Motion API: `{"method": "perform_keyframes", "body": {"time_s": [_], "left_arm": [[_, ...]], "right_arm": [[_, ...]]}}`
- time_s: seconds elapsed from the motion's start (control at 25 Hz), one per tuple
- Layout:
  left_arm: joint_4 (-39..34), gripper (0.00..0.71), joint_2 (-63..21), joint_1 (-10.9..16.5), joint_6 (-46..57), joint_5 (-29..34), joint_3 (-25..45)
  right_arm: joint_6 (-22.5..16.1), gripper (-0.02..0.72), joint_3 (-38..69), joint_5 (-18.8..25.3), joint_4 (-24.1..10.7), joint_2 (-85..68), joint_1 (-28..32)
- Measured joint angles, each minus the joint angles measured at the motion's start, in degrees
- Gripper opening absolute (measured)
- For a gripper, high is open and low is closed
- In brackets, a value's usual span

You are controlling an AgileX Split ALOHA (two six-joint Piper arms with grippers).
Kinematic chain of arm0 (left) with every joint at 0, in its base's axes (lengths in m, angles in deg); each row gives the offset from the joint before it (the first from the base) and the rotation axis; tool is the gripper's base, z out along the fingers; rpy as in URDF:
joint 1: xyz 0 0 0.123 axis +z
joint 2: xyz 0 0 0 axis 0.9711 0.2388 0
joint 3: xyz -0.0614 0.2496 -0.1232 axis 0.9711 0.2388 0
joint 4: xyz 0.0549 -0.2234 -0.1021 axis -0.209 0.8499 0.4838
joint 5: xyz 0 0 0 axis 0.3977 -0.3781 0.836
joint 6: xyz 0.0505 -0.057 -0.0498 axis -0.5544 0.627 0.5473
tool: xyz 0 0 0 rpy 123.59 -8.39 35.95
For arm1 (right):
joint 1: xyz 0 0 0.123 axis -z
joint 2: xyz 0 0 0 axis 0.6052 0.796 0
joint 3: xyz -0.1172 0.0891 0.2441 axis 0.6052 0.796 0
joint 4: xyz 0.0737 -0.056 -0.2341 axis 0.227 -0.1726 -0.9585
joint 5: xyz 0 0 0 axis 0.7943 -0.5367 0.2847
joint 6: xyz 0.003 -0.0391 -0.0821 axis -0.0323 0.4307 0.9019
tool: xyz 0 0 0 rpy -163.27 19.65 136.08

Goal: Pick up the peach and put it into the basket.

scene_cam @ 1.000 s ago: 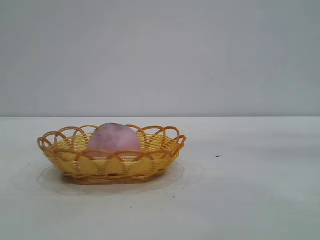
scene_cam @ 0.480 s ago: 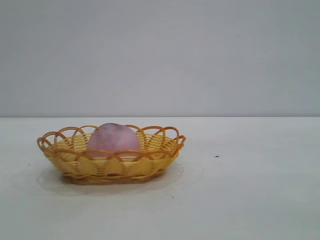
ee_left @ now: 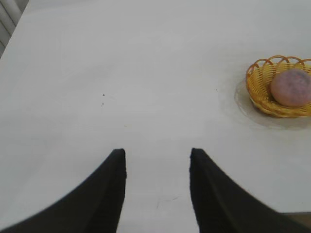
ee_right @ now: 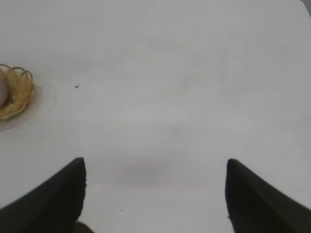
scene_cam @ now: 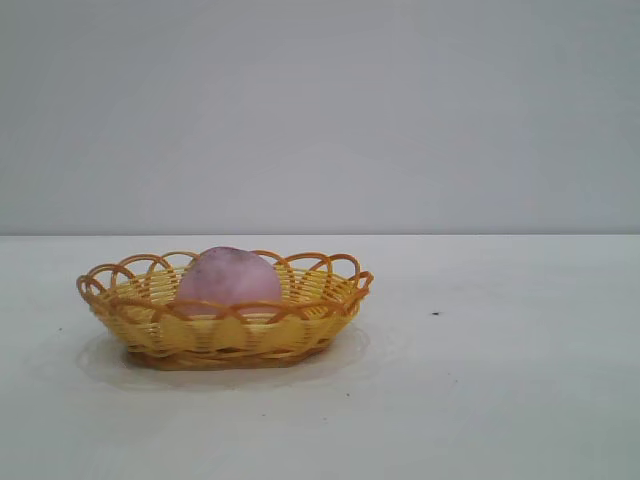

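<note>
The pale pink-mauve peach (scene_cam: 228, 276) lies inside the yellow wicker basket (scene_cam: 300, 330) on the left part of the white table in the exterior view. Neither gripper shows in that view. In the left wrist view the basket (ee_left: 257, 90) with the peach (ee_left: 290, 87) is far off, and my left gripper (ee_left: 157, 155) hangs open and empty above bare table. In the right wrist view only the basket's edge (ee_right: 19, 97) shows, with a sliver of the peach (ee_right: 2, 92) at the frame's edge. My right gripper (ee_right: 155, 165) is wide open and empty, far from it.
A small dark speck (scene_cam: 435, 314) lies on the table to the right of the basket. A plain grey wall stands behind the table. The table's near edge and left edge show in the left wrist view.
Nothing has moved.
</note>
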Motion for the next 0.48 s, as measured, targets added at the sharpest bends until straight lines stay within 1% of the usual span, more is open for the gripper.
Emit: {"method": "perform_keyframes", "body": {"time_s": [0.2, 0.48], "left_arm": [[0.0, 0.268, 0.0, 1.4, 0.0, 0.0, 0.0], [0.0, 0.268, 0.0, 1.4, 0.0, 0.0, 0.0]], "right_arm": [[1.0, 0.509, 0.0, 0.1, 0.6, -1.3, 0.0], [1.3, 0.509, 0.0, 0.1, 0.8, -1.3, 0.0]]}}
